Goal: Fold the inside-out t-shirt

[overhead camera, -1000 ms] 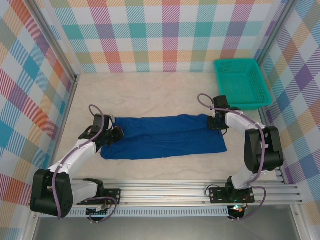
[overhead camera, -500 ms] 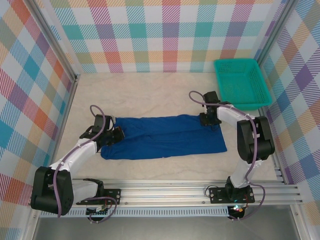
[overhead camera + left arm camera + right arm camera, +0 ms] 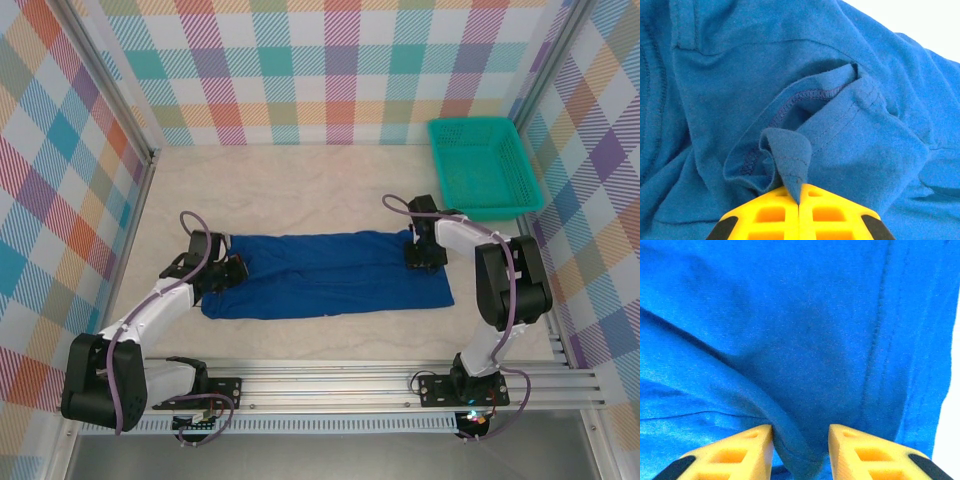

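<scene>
Roughly midway, by the look of it: the inside-out t-shirt (image 3: 325, 273) lies as a long blue band across the middle of the top view. It rests flat on the pale desk (image 3: 300, 185) and seems already folded lengthwise, with a crease running along it.

At the band's left end, the left end effector (image 3: 232, 268) is clamped tight. Its wrist view shows the yellow fingers (image 3: 770, 217) pressed together, pinching a small tab of stitched hem that stands up from a rumpled pocket of cloth.

At the band's upper right corner, the right end effector (image 3: 424, 252) sits low on the fabric. Its wrist view shows its fingers (image 3: 735, 452) parted, with a soft ridge of cloth bulging between them and touching both. It is not clear that they have any real grip on it.

What seems left is the crosswise folding, bringing the two ends together, and some smoothing at the bunched left end.

Much is hard to read. No white graphic can be made out. Collar and sleeves cannot be picked out from above. How many layers lie underneath is hidden. Both wrist views cut the fingers off at the bottom edge. A teal mesh basket (image 3: 483, 165) stands at the upper right, apart from the shirt.
</scene>
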### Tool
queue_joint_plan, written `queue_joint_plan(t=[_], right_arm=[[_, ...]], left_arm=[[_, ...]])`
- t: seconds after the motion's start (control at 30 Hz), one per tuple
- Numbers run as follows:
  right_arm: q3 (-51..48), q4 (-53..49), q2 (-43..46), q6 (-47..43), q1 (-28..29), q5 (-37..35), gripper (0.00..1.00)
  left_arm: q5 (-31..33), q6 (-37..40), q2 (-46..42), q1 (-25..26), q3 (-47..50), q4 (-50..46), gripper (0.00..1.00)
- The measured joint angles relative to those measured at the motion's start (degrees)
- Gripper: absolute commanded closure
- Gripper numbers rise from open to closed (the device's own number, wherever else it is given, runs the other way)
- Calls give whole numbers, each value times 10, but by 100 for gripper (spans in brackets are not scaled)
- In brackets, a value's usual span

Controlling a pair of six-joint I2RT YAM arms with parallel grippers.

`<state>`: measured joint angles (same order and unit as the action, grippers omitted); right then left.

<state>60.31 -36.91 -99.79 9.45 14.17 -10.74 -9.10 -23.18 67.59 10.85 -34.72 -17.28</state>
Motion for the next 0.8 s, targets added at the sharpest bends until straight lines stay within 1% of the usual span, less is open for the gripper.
queue_joint_plan(t=[0.13,0.3,0.37,0.43,0.8], right_arm=[[12,-9,-3,0,-6,-20,65],[36,-5,-9,3,-14,-21,59],[36,-5,-9,6,-21,-7,55],[35,-4,-8,9,-28,10,55],[0,5,22,45,-94,75,58]], left_arm=[[13,0,-4,0,2,-2,98],[15,0,-7,0,2,-2,98],[15,0,-7,0,2,-2,97],[15,0,-7,0,2,-2,97],[15,0,-7,0,2,-2,98]])
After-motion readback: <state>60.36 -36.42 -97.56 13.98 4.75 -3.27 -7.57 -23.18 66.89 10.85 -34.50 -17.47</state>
